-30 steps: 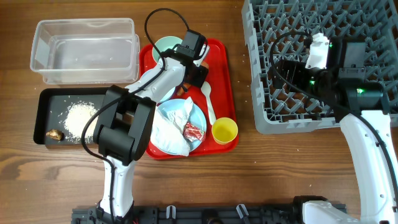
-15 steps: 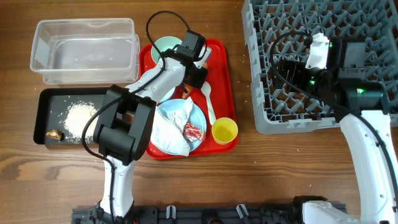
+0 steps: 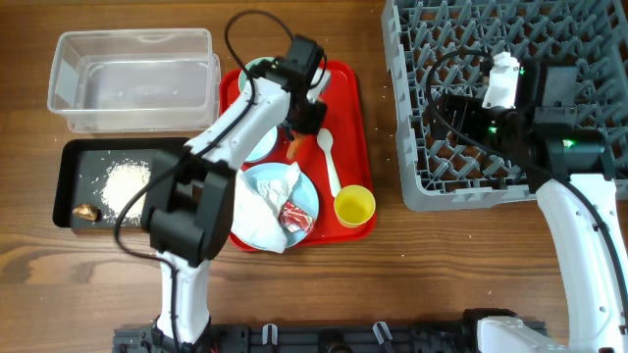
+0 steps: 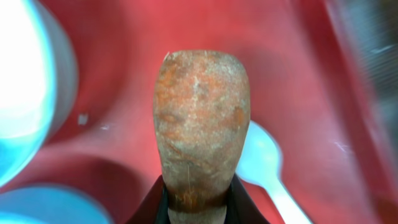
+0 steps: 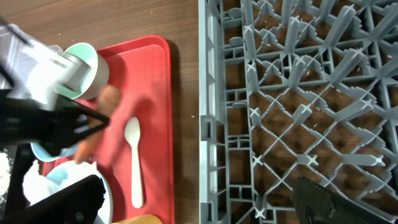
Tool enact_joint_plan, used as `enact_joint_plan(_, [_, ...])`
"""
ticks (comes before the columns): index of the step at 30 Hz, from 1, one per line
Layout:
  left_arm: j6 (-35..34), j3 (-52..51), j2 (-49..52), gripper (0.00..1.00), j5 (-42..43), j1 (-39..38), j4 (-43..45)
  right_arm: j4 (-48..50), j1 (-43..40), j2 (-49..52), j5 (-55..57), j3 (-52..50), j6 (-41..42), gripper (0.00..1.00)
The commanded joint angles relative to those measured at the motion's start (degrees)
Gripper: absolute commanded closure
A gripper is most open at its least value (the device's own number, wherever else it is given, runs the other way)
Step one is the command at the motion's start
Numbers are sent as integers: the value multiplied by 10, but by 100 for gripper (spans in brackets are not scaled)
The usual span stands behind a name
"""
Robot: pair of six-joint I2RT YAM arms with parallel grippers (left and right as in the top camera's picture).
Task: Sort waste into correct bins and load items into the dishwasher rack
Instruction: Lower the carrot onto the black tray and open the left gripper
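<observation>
Two end effectors logged. Left end effector (image 3: 300, 126) is nearly closed, its fingers clamped around the middle of the orange carrot (image 4: 200, 124). The carrot sits over the red tray (image 3: 348, 108), between a pale blue bowl (image 4: 25, 93) and the white spoon (image 4: 264, 158). Left arm reaches across the blue bowl. Right end effector (image 5: 199, 202) is wide open and empty, above the grey rack (image 3: 569, 29).

Between the tips of the left pincer (image 4: 198, 202), the carrot (image 4: 200, 124) looks rough, matt and speckled. Beneath it the red tray (image 4: 155, 37) is smooth glossy plastic; the worktop (image 3: 442, 275) is grained wood.
</observation>
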Motion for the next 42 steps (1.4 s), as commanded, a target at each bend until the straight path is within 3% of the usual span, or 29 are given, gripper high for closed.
enact_joint_plan(1, [-38, 59, -112, 93, 7, 3, -37, 1, -2, 6, 8, 11, 0, 0])
enact_joint_plan(8, [-131, 59, -227, 96, -16, 70, -134, 1, -2, 6, 8, 11, 0, 0])
enact_joint_plan(15, [-187, 57, -267, 96, -52, 251, -291, 5, -2, 6, 8, 11, 2, 0])
enact_joint_plan(22, [-248, -3, -267, 96, -52, 427, -306, 10, -2, 6, 8, 11, 1, 0])
enact_joint_plan(28, [-291, -137, -267, 96, -32, 499, -210, 15, -2, 6, 8, 11, 2, 0])
enact_joint_plan(38, [-429, -377, -267, 96, -33, 501, 68, 14, -2, 6, 8, 11, 2, 0])
enact_joint_plan(42, [-460, -428, -267, 96, -46, 500, 163, 14, -2, 6, 8, 11, 2, 0])
